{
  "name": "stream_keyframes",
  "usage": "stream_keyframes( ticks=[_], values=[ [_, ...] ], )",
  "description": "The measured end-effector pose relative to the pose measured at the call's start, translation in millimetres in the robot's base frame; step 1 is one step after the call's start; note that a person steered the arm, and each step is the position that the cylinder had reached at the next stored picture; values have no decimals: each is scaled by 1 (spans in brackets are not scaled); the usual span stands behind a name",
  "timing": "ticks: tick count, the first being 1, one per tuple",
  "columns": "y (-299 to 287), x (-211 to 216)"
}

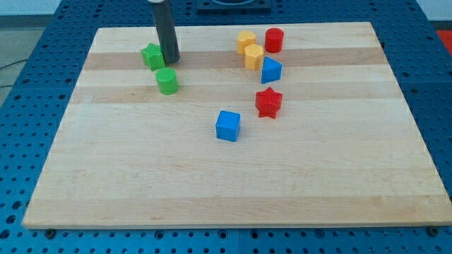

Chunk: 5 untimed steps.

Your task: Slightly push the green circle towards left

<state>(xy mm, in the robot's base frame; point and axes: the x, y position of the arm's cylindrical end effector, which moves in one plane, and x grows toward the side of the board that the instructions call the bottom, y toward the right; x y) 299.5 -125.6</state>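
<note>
Green circle (167,81) sat at 6 o'clock of your tip (170,59), apart from it. Bare rod, no jaws, touching the green star (152,56). You needed to swing round to 3 o'clock and nudge gently.

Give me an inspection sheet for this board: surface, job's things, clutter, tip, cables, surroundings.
Surface: pale wooden board, flat, lower half bare.
Job's things: green circle in the upper left area, upright, just below my tip.
Clutter: green star beside the rod, on its left; two yellow blocks, shapes unclear, touching each other; red cylinder; blue block, shape unclear; red star; blue cube, alone near the centre.
Tip: my tip rests on the board between the green star and the green circle, slightly to the circle's upper right.
Cables: thin dark cable at the view's far left.
Surroundings: blue perforated table around the board.
</note>
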Motion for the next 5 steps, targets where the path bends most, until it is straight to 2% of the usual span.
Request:
stream_keyframes(
  ticks=[2, 3, 4, 5],
  values=[
    [16, 68],
    [23, 85],
    [60, 85],
    [62, 98]
  ],
)
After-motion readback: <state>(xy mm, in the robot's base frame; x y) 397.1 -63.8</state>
